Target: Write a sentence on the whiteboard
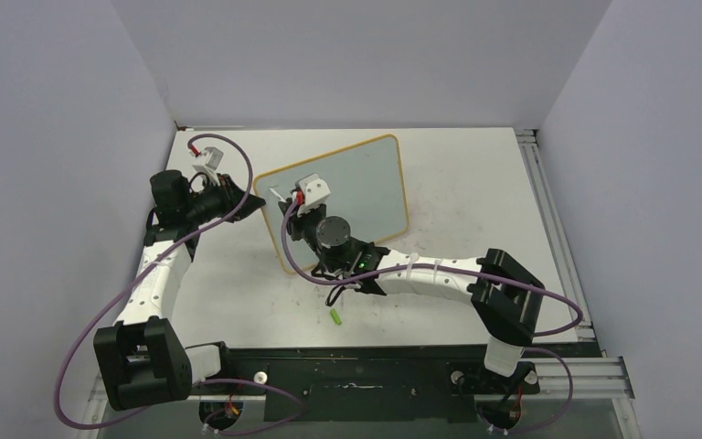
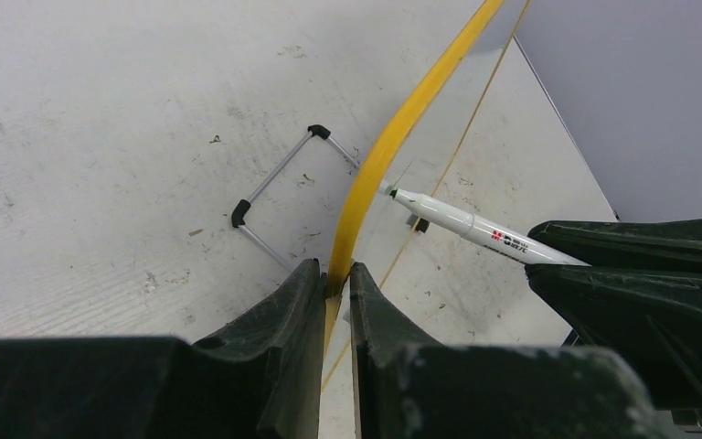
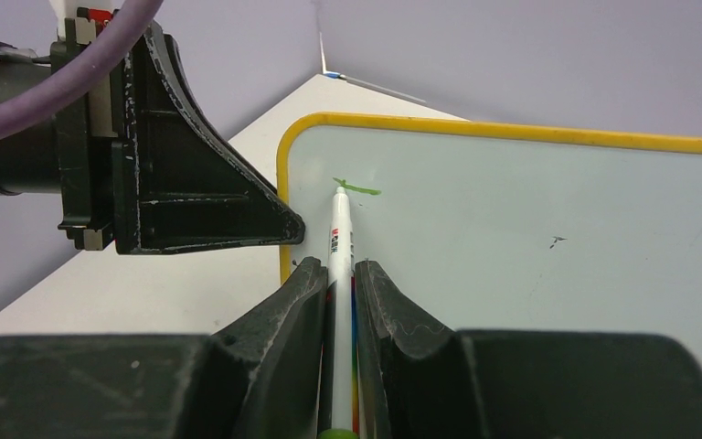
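The whiteboard (image 1: 356, 187), pale grey with a thin orange-yellow frame, stands tilted at mid-table. My left gripper (image 1: 249, 203) is shut on its left frame edge (image 2: 366, 197). My right gripper (image 3: 334, 274) is shut on a white marker (image 3: 339, 233), whose tip touches the board near its upper left corner. Of the sentence only a short green stroke (image 3: 358, 189) shows at the tip. The marker also shows in the left wrist view (image 2: 462, 222), and the right gripper in the top view (image 1: 285, 203).
A small green marker cap (image 1: 336, 316) lies on the white tabletop near the front rail. The board's wire stand with black feet (image 2: 279, 178) shows behind it. Grey walls close in the table on three sides.
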`<move>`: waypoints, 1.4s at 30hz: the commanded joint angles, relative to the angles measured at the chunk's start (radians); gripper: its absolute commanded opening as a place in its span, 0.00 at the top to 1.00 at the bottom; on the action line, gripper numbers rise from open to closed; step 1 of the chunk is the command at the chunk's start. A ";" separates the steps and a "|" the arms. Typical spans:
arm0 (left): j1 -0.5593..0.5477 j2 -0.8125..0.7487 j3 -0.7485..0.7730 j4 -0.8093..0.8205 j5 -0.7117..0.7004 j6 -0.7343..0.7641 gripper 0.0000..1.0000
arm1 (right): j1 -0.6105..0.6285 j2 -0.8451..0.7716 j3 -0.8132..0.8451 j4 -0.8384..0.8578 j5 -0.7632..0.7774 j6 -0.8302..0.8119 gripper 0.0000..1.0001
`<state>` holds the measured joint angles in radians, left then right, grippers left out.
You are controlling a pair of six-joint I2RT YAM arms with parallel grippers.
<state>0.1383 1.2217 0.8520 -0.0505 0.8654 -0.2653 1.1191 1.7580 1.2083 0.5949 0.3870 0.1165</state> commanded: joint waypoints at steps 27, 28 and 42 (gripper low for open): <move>-0.005 -0.021 0.030 -0.026 -0.018 0.021 1.00 | 0.028 -0.122 -0.129 0.072 0.075 0.012 0.95; -0.004 -0.021 0.030 -0.026 -0.018 0.021 1.00 | 0.026 -0.119 -0.124 0.073 0.076 0.008 0.95; -0.005 -0.024 0.028 -0.028 -0.014 0.028 1.00 | -0.003 -0.068 -0.074 0.067 0.046 0.005 0.95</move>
<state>0.1379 1.2175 0.8520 -0.0574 0.8513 -0.2531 1.1259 1.6825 1.0794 0.6273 0.4446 0.1303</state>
